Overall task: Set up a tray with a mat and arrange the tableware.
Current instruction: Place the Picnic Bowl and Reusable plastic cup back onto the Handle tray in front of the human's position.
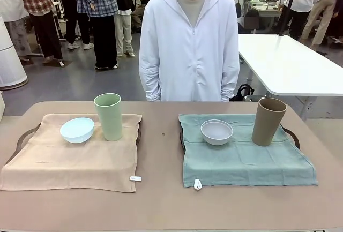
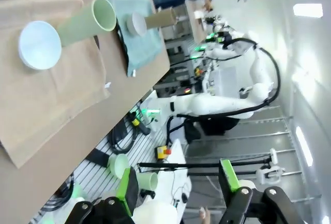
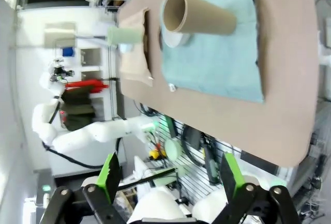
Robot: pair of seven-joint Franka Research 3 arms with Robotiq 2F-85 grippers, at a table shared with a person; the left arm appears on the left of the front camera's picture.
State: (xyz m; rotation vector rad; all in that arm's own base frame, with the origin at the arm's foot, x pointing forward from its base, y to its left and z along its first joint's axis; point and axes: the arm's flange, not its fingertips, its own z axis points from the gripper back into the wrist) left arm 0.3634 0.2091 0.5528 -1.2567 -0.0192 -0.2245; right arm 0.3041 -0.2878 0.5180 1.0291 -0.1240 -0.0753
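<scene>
standing behind the table [image 1: 161, 205], a person [image 1: 188, 44] faces both mats.

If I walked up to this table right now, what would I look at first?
Probably the two cloth mats side by side: a tan cloth mat on the left holding a pale blue bowl with a tall pale green cup beside it, and a teal cloth mat on the right holding a white-grey bowl and a tall tan-brown cup. A person in a white hooded jacket stands at the far side.
</scene>
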